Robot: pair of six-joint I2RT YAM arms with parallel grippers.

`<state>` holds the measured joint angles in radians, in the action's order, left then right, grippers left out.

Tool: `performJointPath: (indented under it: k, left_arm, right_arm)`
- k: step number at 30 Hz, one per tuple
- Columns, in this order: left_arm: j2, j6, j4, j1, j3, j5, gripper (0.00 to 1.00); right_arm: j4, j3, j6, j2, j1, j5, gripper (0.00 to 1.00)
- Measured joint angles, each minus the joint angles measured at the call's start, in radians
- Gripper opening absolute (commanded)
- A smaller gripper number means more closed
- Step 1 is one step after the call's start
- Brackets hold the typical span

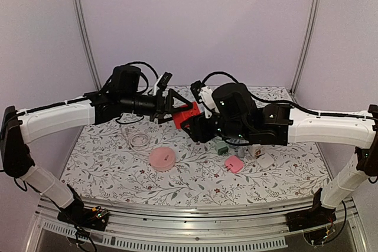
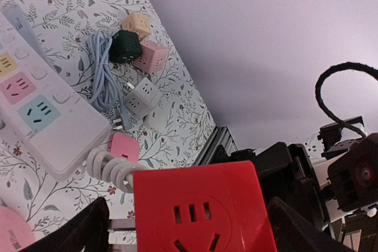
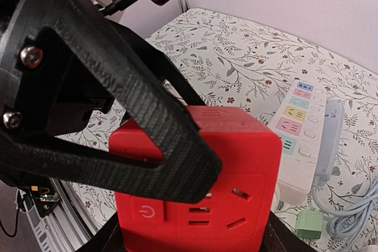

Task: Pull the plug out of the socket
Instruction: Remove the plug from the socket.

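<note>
The socket is a red cube held in the air above the middle of the table. My right gripper is shut on it, one finger against each side. One cube face carries a power button and slots. My left gripper is open and straddles the cube; a gap shows at its left finger. In the right wrist view, one black left finger lies across the cube's front. The faces I see have empty slots. The plug is hidden.
A white power strip with coloured sockets lies on the floral tablecloth. Beside it are a light-blue cable, several small cube adapters, a pink flat adapter and a coiled white cord. A pink disc sits nearer the front.
</note>
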<state>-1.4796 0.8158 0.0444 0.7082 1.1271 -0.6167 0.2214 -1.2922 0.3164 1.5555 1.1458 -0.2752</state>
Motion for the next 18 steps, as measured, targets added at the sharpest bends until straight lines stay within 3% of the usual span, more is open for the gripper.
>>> performJointPath:
  k: [3,6,14,18]
  left_arm:
    - [-0.002,0.008,0.002,0.000,0.000,0.004,0.74]
    - [-0.004,0.030,0.019,0.001,0.000,0.010,0.74]
    - [-0.003,0.042,0.007,0.016,-0.003,-0.023,0.91]
    - [-0.003,0.045,-0.002,0.023,-0.009,-0.030,0.88]
  right_arm:
    - [0.013,-0.011,-0.007,0.005,0.007,-0.030,0.10]
    - [0.027,-0.014,-0.029,0.007,0.011,-0.063,0.10]
    - [0.051,-0.026,-0.029,0.016,0.013,-0.087,0.10]
    - [0.063,-0.027,-0.028,0.024,0.013,-0.087,0.10]
